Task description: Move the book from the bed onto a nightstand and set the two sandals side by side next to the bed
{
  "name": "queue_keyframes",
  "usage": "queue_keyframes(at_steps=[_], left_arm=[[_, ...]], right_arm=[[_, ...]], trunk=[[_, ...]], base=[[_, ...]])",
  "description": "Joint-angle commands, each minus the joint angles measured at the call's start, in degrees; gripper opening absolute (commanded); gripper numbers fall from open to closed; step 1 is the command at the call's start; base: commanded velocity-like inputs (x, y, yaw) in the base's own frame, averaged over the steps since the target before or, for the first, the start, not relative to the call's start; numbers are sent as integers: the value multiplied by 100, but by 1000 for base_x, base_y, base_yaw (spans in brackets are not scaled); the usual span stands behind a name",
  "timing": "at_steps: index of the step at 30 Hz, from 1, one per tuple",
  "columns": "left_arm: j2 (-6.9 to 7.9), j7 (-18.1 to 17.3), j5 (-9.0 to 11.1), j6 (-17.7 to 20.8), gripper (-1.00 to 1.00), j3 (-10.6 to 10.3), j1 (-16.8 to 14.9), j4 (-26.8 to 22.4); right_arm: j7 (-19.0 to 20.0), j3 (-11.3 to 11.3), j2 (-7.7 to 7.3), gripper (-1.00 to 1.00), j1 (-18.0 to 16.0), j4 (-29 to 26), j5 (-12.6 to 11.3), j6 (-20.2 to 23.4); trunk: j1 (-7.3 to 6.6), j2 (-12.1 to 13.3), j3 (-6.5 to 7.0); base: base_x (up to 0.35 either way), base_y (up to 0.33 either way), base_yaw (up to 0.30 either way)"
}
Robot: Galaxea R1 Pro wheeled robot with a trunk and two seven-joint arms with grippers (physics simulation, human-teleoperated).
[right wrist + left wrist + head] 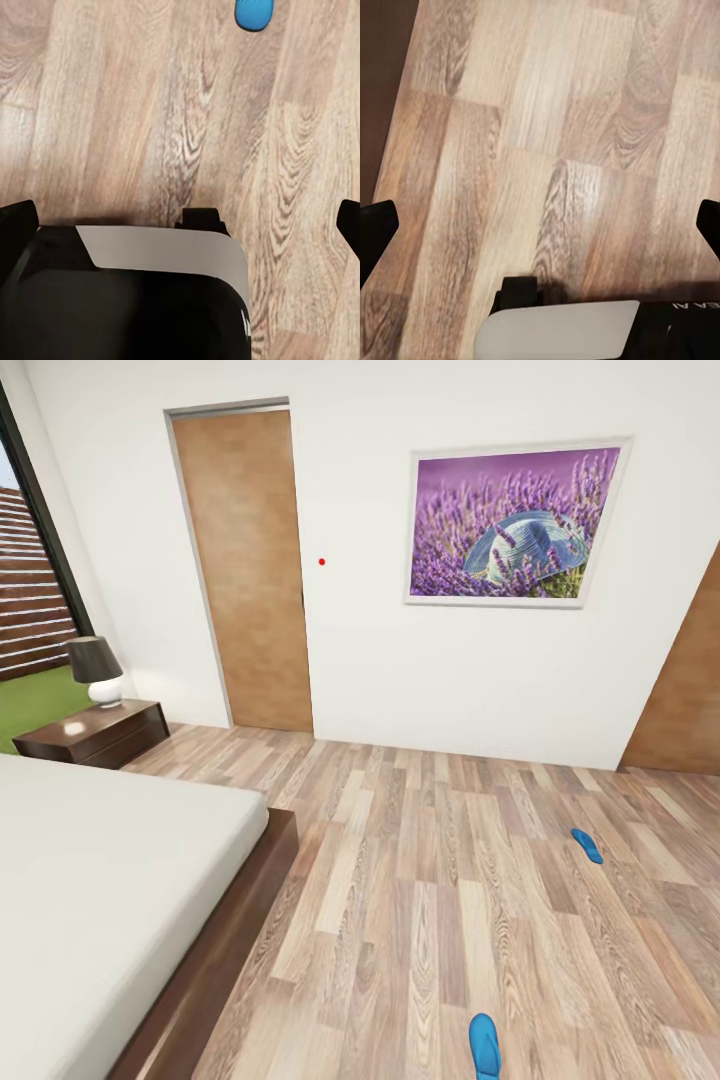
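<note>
Fingers of both grippers stood wide apart at the wrist views' edges, holding nothing, above bare floor [547,150]. Near sandal [484,1045] lay close ahead; far sandal [587,846] well apart, toward the wall. Bed [120,860] left, nightstand [95,732] beyond, drawer shut. Best approach: square up over the near sandal, descend straight.

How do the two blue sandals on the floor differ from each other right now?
The near sandal lies at the head view's bottom edge, pointing almost straight away; the far sandal lies farther off to the right, angled. The near sandal looks larger, the far sandal smaller. Both are bright blue, flat on the wood floor, well apart.
</note>
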Motion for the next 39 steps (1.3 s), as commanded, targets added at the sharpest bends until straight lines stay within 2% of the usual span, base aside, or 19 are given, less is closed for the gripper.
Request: queue_keyframes(at_steps=[1, 6, 18, 39], left_arm=[[0, 1, 0, -18, 100, -2, -2, 4], [0, 1, 0, -18, 100, -2, -5, 2], [0, 1, 0, -18, 100, -2, -4, 5], [0, 1, 0, -18, 100, -2, -4, 5]], right_arm=[[5, -3, 0, 100, 0, 4, -2, -19], [5, -3, 0, 100, -3, 4, -2, -19], [5, -3, -2, 100, -1, 4, -2, -19], [5, -3, -1, 100, -2, 4, -2, -19]], trunk=[[0, -3, -5], [0, -3, -5], [0, -3, -5], [0, -3, -5]], base=[[4, 1, 0], [2, 39, 0], [0, 193, 0], [19, 11, 0]])
